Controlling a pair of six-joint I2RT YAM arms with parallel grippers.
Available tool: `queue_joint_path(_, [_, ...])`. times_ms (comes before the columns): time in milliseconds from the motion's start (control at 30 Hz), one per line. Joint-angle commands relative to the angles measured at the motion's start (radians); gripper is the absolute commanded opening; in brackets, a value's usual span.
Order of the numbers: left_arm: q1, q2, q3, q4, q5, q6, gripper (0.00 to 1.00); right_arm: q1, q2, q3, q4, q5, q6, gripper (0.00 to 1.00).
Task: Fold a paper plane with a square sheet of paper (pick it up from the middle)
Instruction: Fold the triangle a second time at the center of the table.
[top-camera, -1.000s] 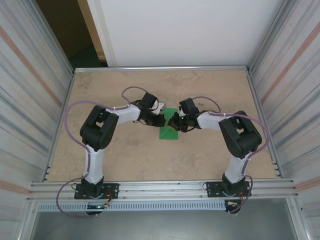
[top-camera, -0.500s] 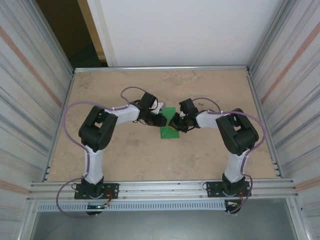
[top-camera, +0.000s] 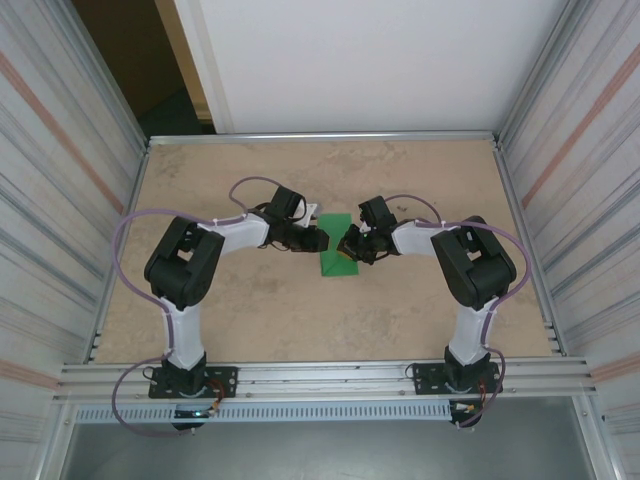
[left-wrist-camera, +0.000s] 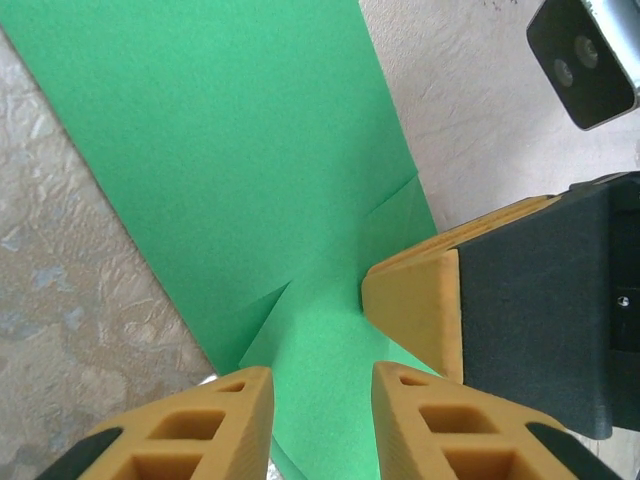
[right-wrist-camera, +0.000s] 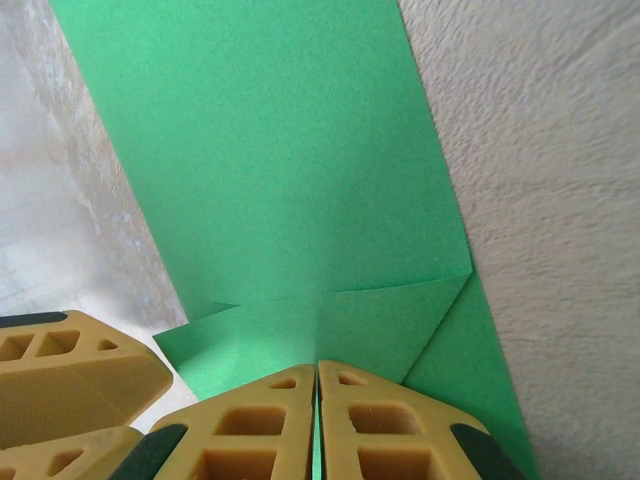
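Note:
The square sheet of paper (top-camera: 335, 263) is bright green and folded into a long strip with corner flaps. It lies mid-table between both grippers. My left gripper (top-camera: 319, 240) is at its left end. In the left wrist view the left gripper (left-wrist-camera: 322, 420) stands open, with the green paper (left-wrist-camera: 230, 160) running under the gap, unclamped. My right gripper (top-camera: 347, 246) meets it from the right. In the right wrist view the right gripper (right-wrist-camera: 317, 420) is shut on a thin edge of the folded paper (right-wrist-camera: 270, 150). One right finger (left-wrist-camera: 412, 310) sits close beside my left fingers.
The tan tabletop (top-camera: 250, 310) is walled by ribbed metal panels left and right (top-camera: 70, 200), with an aluminium rail (top-camera: 320, 375) along the near edge. The two gripper heads sit almost touching over the paper. The right wrist's camera housing (left-wrist-camera: 585, 60) shows in the left wrist view.
My left gripper has opened off the paper, and its elbow has swung left. The right gripper stays shut on the paper, almost unmoved.

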Motion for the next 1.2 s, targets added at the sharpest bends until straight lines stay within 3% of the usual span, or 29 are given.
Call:
queue_joint_path(0, [0.001,0.003,0.000,0.001,-0.005,0.003,0.35,-0.011,0.043,0.001,-0.062,0.034,0.019,0.09])
queue_joint_path(200, [0.000,-0.009,0.002,-0.006,-0.051,0.003,0.39,-0.012,0.042,-0.002,-0.062,0.034,0.017,0.09])
queue_joint_path(400, [-0.004,0.018,-0.004,0.008,-0.012,-0.013,0.32,-0.012,0.041,-0.004,-0.060,0.034,0.017,0.09])
queue_joint_path(733, [-0.006,0.034,0.010,-0.004,0.010,-0.004,0.31,-0.013,0.041,-0.006,-0.057,0.031,0.017,0.09])
queue_joint_path(1167, [-0.008,0.056,0.037,-0.030,-0.016,0.033,0.06,-0.024,-0.026,0.028,-0.077,-0.017,-0.044,0.13])
